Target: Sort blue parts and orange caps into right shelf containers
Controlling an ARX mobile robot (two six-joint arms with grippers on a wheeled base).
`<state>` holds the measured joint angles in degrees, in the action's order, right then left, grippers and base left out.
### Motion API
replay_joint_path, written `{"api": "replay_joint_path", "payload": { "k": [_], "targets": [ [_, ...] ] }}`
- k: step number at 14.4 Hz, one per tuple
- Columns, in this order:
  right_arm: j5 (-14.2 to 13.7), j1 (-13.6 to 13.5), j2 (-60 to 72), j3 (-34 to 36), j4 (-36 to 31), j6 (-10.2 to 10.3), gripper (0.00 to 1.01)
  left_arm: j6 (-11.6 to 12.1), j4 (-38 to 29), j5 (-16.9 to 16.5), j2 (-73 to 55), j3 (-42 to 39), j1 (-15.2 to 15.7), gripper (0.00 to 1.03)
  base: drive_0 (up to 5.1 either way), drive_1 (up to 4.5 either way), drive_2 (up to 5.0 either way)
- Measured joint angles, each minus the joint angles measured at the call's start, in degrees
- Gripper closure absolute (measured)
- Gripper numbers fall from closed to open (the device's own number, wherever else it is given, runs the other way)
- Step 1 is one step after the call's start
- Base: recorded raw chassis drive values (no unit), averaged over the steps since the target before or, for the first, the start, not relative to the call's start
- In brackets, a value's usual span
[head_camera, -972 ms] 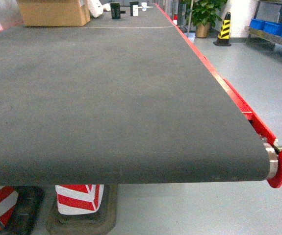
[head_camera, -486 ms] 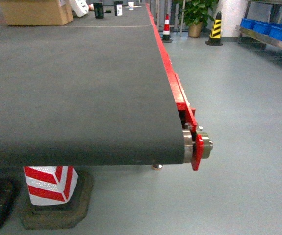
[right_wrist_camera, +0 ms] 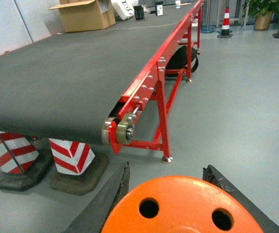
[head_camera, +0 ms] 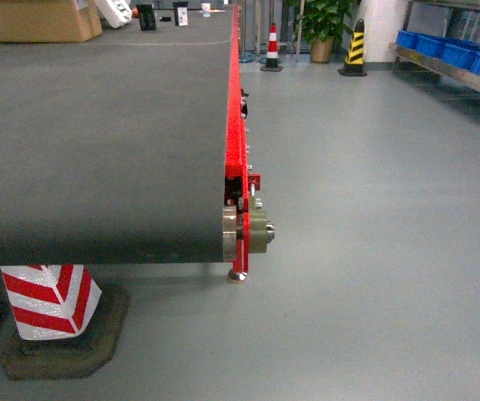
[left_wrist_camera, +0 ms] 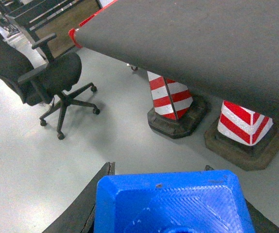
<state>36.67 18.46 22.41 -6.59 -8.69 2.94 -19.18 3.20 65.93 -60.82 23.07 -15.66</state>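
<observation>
Blue crates [head_camera: 452, 52] far ahead-right; right claw [right_wrist_camera: 166, 194] clamps orange cap [right_wrist_camera: 183, 206], left claw [left_wrist_camera: 161, 191] clamps blue part [left_wrist_camera: 171, 204].

The conveyor belt [head_camera: 98, 125] is a flat dark grey, edged by a bright red frame [head_camera: 236, 125] with a dull metal roller end [head_camera: 259, 231]. Under it stands a cone [head_camera: 48, 299] in red-and-white slanted stripes on a black base; a second red-and-white cone [head_camera: 272, 43] and a yellow-and-black striped one [head_camera: 355, 46] stand far off. The floor [head_camera: 373, 251] is pale grey-green. Bright blue crates [head_camera: 448, 52] line the shelf. The part [left_wrist_camera: 171, 206] is vivid blue, the cap [right_wrist_camera: 185, 208] plain orange with dark holes, the office chair [left_wrist_camera: 47, 73] black, the cardboard box [head_camera: 35, 18] tan
</observation>
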Motion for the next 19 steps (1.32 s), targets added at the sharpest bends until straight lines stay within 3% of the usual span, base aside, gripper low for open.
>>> {"api": "replay_joint_path", "payload": {
  "k": [19],
  "targets": [
    [0.0, 0.0, 0.0, 0.0, 0.1, 0.0, 0.60, -0.1, 0.1, 0.0, 0.0, 0.0, 0.0, 0.58, 4.8, -3.63, -1.1]
  ]
}}
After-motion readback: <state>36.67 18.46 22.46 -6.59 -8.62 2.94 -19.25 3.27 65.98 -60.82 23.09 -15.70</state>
